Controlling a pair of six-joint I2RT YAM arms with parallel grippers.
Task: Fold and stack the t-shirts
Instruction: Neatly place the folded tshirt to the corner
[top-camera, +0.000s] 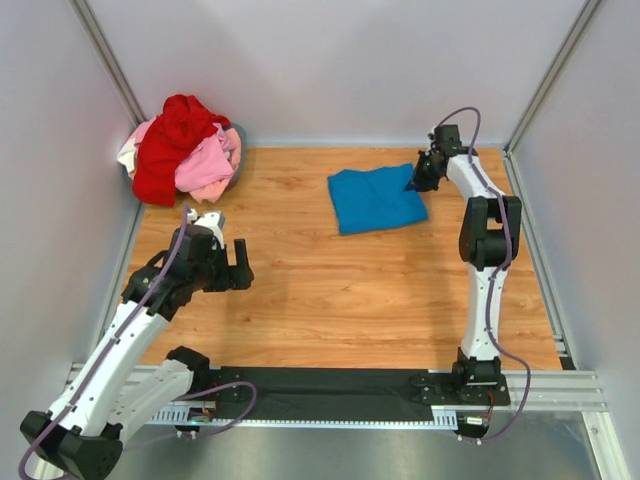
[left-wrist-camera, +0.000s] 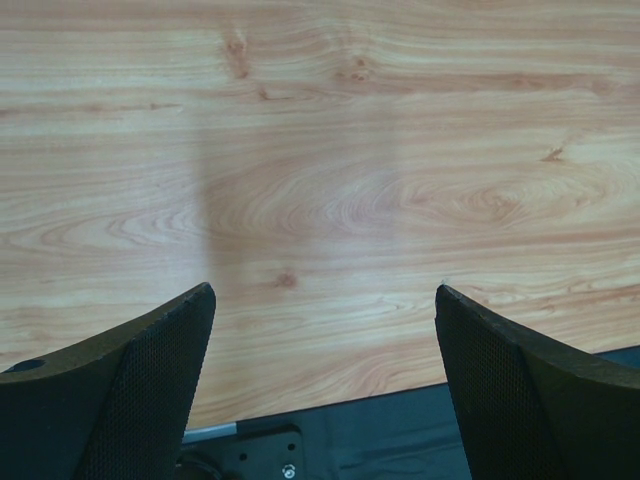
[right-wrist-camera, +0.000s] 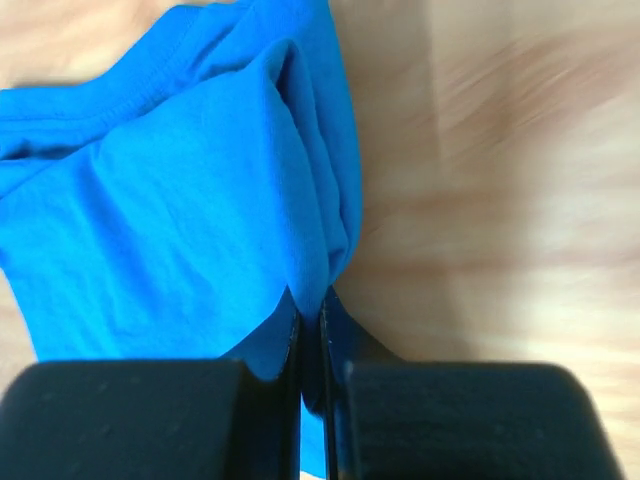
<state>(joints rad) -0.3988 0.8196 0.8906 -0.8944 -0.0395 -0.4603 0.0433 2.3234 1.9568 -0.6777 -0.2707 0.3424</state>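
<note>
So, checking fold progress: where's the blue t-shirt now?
In the top view, the blue t-shirt lies right of centre on the table, its right edge pinched by the right end effector.

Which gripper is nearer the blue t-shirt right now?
Right. The right gripper is shut on the right edge of the blue t-shirt; the left gripper hangs open over the table, well away to the near left.

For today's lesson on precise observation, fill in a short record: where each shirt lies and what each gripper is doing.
blue t-shirt: roughly folded, flat on the table, right of centre
red t-shirt: crumpled atop the pile, far left corner
pink t-shirt: same pile, partly under the red one
left gripper: open over bare wood, holding nothing
right gripper: shut on the blue t-shirt's right edge
</note>
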